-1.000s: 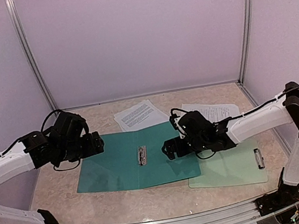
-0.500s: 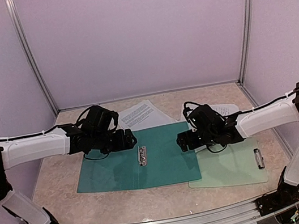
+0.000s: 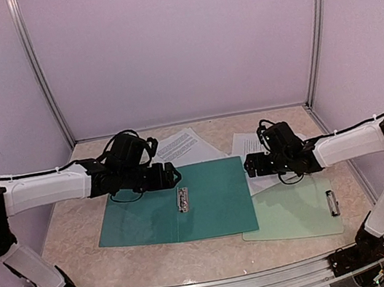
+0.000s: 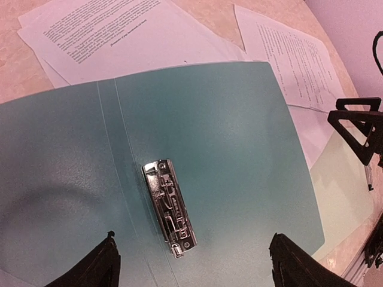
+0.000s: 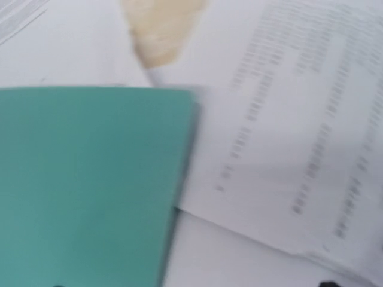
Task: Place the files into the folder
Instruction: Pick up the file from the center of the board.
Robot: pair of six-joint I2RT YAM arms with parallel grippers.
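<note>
One folder point(image 3: 212, 199) lies open flat mid-counter point(image 3: 72, 241). Two piles of files: one behind folder point(image 3: 181, 145), one by its far right corner point(image 3: 251, 142). One clipboard point(image 3: 300, 215) right of folder. Left jaws spread, empty, above folder spine. Right jaws over right pile, open. Pale lilac walls.

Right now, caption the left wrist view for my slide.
Open left pincer hovers over the open teal folder and its metal clip, printed files lying beyond the far edge.
</note>
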